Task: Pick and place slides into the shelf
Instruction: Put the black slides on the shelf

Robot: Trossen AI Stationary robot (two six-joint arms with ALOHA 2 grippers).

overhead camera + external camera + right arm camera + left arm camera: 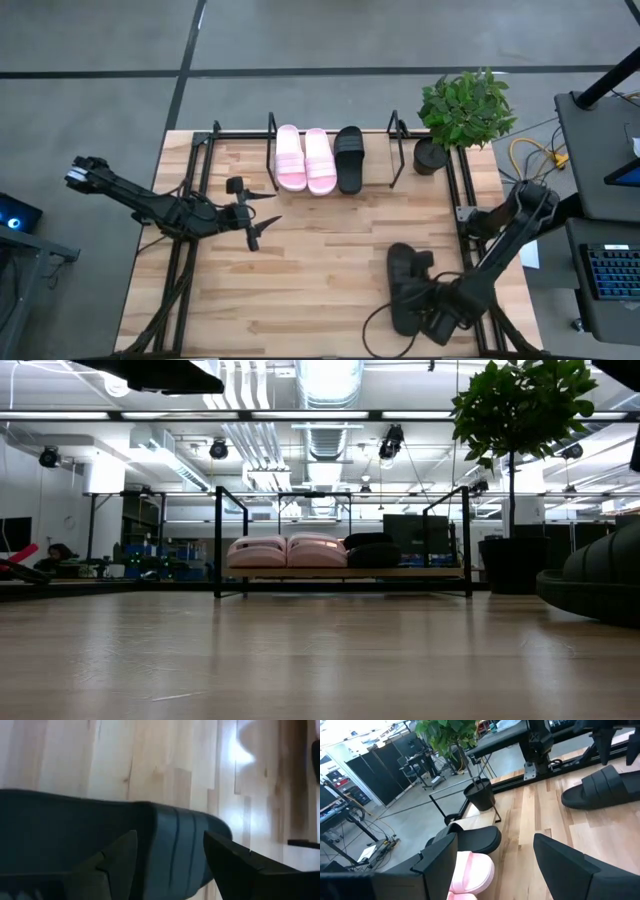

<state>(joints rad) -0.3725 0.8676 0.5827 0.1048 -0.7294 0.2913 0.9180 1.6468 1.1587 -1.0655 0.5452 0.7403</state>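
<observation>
Two pink slides [305, 160] and one black slide [349, 158] are already lying side by side in the thin-barred shelf [272, 150]. The last matte black slide [403, 286] is resting on the wooden worktop [320, 260], its ridged wide strap between the right gripper's [428, 302] open jaws. The left gripper [250, 213] is waiting open near the shelf.

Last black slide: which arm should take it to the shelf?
Right. The right gripper hangs directly over the loose black slide with fingers open, the strap between them. The left gripper waits open mid-table, far from that slide. The shelf has free space beside the three slides in it.
</observation>
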